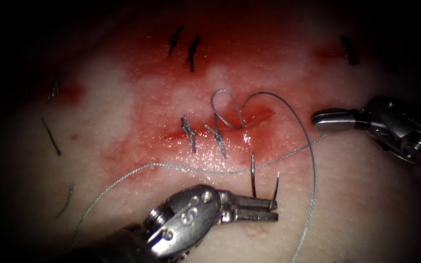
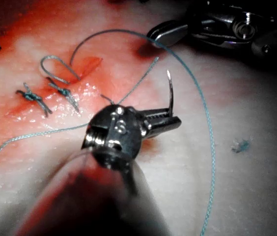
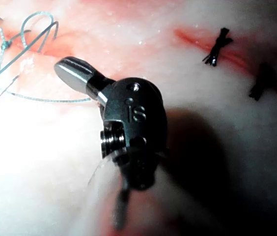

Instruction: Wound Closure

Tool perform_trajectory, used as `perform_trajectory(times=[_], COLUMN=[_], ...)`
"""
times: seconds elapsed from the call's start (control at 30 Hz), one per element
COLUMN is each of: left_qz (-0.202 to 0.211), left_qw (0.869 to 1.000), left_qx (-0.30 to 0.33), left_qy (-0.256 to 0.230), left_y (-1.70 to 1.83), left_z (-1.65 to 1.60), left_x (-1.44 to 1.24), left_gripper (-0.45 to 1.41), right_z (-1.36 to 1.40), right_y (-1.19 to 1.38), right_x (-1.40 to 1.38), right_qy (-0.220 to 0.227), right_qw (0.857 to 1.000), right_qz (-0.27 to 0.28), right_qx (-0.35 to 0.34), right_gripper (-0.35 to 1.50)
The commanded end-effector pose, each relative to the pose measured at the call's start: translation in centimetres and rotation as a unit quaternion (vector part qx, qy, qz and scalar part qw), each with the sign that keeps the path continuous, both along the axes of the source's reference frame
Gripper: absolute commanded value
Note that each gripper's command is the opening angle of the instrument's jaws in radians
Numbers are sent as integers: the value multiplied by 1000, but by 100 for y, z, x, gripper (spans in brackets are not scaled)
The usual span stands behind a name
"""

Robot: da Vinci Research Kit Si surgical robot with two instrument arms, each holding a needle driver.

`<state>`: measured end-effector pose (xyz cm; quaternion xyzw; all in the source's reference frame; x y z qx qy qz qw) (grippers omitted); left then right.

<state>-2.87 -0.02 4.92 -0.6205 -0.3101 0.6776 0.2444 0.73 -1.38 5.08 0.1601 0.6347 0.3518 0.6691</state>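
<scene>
The left tool (image 1: 269, 210) grips the curved needle (image 1: 253, 176) mid-curve, clear of the tissue (image 1: 366, 195) below the cut (image 1: 257, 118), while the right tool (image 1: 323, 118), jaws closed, holds nothing.

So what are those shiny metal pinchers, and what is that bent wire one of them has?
They are the ends of two robot arms, practising sewing on a piece of meat, the tissue. One picture looks down from above; the other two come from little cameras riding on each arm. The left tool has its jaws shut on the bent wire, a curved needle, gripped near the middle of its curve, free of the tissue, below the cut. Thread loops from the cut. Two knotted stitches sit to its left. The right tool holds nothing, jaws shut.
</scene>
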Motion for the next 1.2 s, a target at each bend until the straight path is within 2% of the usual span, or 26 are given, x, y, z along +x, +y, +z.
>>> perform_trajectory(times=[0.03, 0.07, 0.1, 0.13, 0.27, 0.33, 0.43, 0.47, 0.5, 0.53, 0.6, 0.7, 0.77, 0.87, 0.93, 1.03, 1.1, 1.2], left_qz=[-3, -6, -8, -11, -7, -11, -22, -29, -29, -30, -25, -21, -21, -20, -31, -44, -47, -49], left_qw=[1000, 999, 998, 998, 996, 997, 996, 993, 993, 989, 982, 972, 967, 962, 955, 952, 951, 951], left_qx=[22, 38, 45, 51, 61, 35, -58, -99, -99, -143, -188, -234, -256, -273, -295, -302, -304, -303], left_qy=[-12, -23, -31, -39, -61, -64, -57, -50, -50, -37, -16, -6, 0, 5, 16, 21, 23, 32], left_y=[-6, -10, -12, -13, -22, -22, -19, -18, -18, -17, -16, -18, -16, -13, -8, -3, -2, -1], left_z=[-4, -13, -20, -25, -56, -67, -92, -101, -101, -112, -128, -156, -177, -191, -204, -212, -213, -213], left_x=[-6, -5, -4, -3, 6, 10, 16, 19, 19, 21, 25, 31, 37, 44, 53, 61, 64, 67], left_gripper=[-45, -45, -45, -45, -45, -45, -45, -45, -45, -45, -45, -45, -45, -45, -45, -45, -45, -45], right_z=[-2, -9, -13, -18, -41, -52, -72, -81, -81, -87, -89, -72, -51, -35, -15, 3, 8, 8], right_y=[4, 10, 12, 15, 22, 22, 19, 15, 15, 11, 3, -14, -22, -31, -41, -44, -45, -47], right_x=[8, 11, 13, 15, 24, 30, 46, 57, 57, 66, 84, 99, 98, 100, 106, 115, 118, 127], right_qy=[-15, -26, -29, -34, -49, -53, -54, -54, -54, -64, -87, -135, -151, -165, -183, -216, -222, -227], right_qw=[1000, 1000, 999, 999, 998, 997, 997, 997, 997, 997, 995, 987, 980, 975, 969, 961, 960, 958], right_qz=[-2, -8, -9, -10, -11, -9, -8, -10, -10, -17, -35, -81, -99, -112, -116, -115, -112, -108], right_qx=[8, 16, 13, 3, -46, -58, -54, -51, -51, -46, -39, -36, -85, -100, -117, -129, -130, -135], right_gripper=[47, 106, 120, 130, 140, 140, 140, 137, 137, 130, 125, 118, 123, 118, 113, 110, 108, 91])
